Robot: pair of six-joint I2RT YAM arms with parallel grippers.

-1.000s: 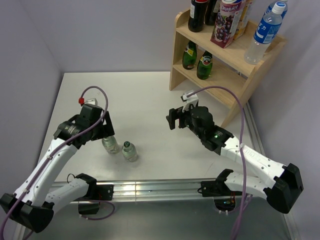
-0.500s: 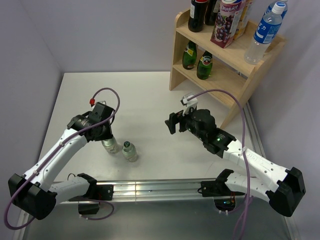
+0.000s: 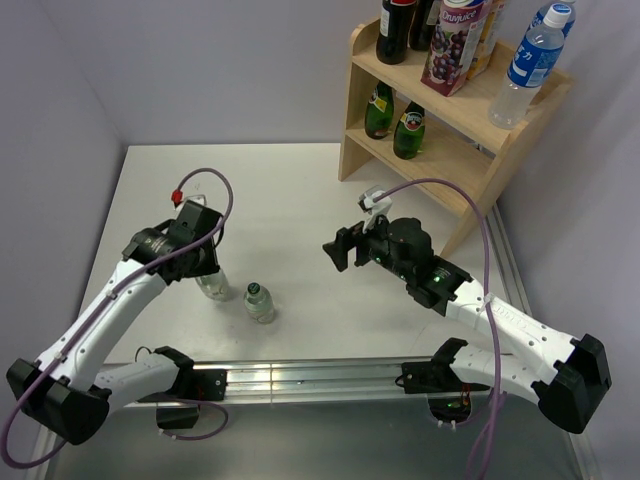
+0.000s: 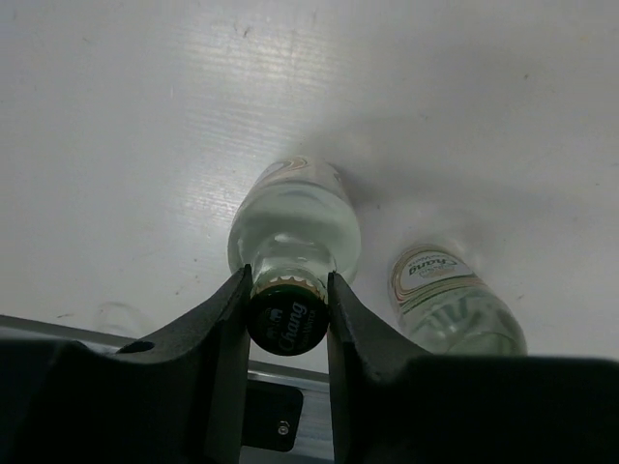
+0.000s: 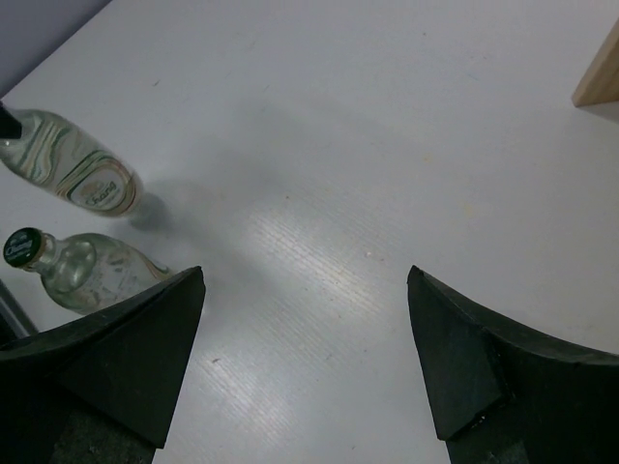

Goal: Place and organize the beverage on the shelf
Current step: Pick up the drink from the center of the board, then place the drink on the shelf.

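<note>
Left fingers (image 4: 232, 309) are clamped tight on the green-capped neck of a clear glass bottle (image 4: 295, 227) at lower left of the top view. A second clear bottle (image 3: 259, 303) stands just beside it, not touching. Right fingers (image 3: 338, 250) are wide open and empty over the mid surface (image 3: 290, 190). The shelf (image 3: 450, 160) at upper right holds cola bottles (image 3: 395, 35), a juice carton (image 3: 452, 45) and a water bottle (image 3: 525, 65) on the top tier and green bottles (image 3: 408, 132) below; the tops are cropped and the back row is hard to make out.
</note>
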